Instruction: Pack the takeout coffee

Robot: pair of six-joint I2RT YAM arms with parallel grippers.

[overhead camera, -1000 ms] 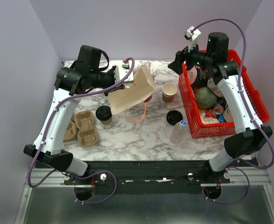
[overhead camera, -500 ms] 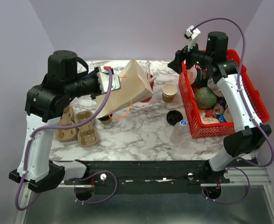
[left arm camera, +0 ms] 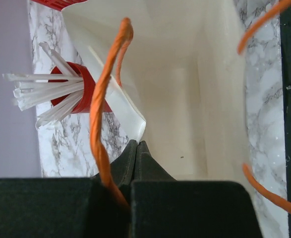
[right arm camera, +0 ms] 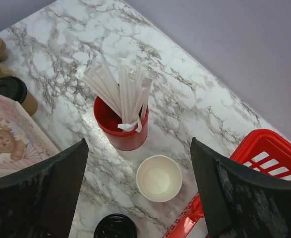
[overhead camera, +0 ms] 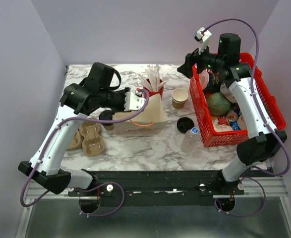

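Lowered since the earlier frame, the paper bag [overhead camera: 146,118] is now held just above the marbled counter [overhead camera: 150,144], its rim pinched in the closed left pincer [left arm camera: 137,148]. The takeout coffee [right arm camera: 14,91] is seen on the counter just beside the bag. The right pincer [overhead camera: 191,67] is held wide open and empty near the lilac wall [overhead camera: 150,29].

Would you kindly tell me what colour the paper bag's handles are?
Orange; the handles show best in the left wrist view.
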